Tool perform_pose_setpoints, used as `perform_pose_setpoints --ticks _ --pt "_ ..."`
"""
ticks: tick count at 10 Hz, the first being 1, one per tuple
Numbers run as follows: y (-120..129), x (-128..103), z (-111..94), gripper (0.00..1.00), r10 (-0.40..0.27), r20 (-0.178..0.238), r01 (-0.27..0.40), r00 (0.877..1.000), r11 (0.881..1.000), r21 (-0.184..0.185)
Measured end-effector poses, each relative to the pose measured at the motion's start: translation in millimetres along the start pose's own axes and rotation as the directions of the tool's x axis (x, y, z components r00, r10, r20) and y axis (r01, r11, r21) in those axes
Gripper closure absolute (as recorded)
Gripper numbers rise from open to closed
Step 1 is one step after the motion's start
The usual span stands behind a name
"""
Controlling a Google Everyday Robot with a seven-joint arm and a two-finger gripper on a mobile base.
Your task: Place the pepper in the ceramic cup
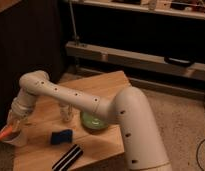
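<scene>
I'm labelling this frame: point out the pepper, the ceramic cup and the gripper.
pepper [3,134], camera view, orange body left of the cup.
ceramic cup [17,138], camera view, white side wall.
gripper [15,120], camera view, wrist end above the cup.
</scene>
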Motion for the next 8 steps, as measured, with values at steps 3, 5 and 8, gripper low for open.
perform_pose_setpoints --ticks 3,5,8 --pt "-1 -3 -3 0.2 0.015 -0.01 -0.015 1.0 1.0 -0.008" --pt "-1 -4 -6 0.2 0.02 -0.007 -0.02 1.0 1.0 -0.017" --pt "2 0 -17 0.2 0.011 0.0 -0.011 1.0 0.999 -0.038"
